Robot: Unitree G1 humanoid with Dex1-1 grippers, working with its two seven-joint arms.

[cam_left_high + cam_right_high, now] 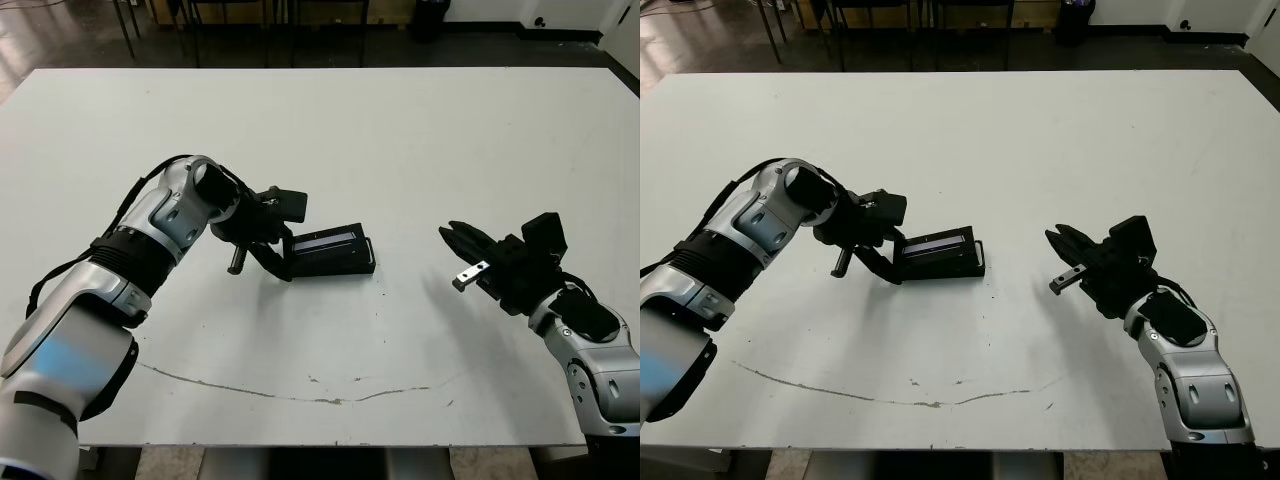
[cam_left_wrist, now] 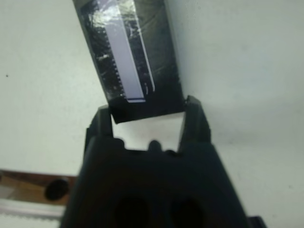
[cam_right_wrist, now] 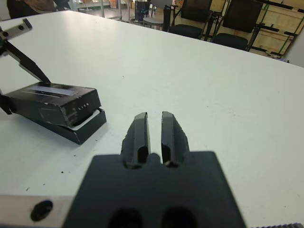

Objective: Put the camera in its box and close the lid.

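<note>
On your left, the robot's left arm reaches in across the white table point(image 1: 420, 130), and the left gripper point(image 1: 277, 247) sits at the near-left end of the lid point(image 1: 330, 241). In the left wrist view its two fingers point(image 2: 195, 121) stand spread to either side of the lid's end edge, with white table showing between them behind that edge; you can't tell from these views whether the pads actually press the lid.

The lid, its pale grey-blue strip point(image 2: 122, 57) facing up, lies over the box point(image 3: 84, 128) a little left of the table's middle. It is not seated flush: in the right wrist view it sits tilted and offset on the tray, and the box's white lining point(image 3: 88, 120) shows at the exposed end. The camera is not visible in any view, so you cannot tell where it lies.

Further right, well apart from the box, the right gripper point(image 1: 462, 243) hangs above bare table. Its fingers point(image 3: 140, 133) point toward the box and are drawn close together with only a thin slit between them, holding nothing.
</note>
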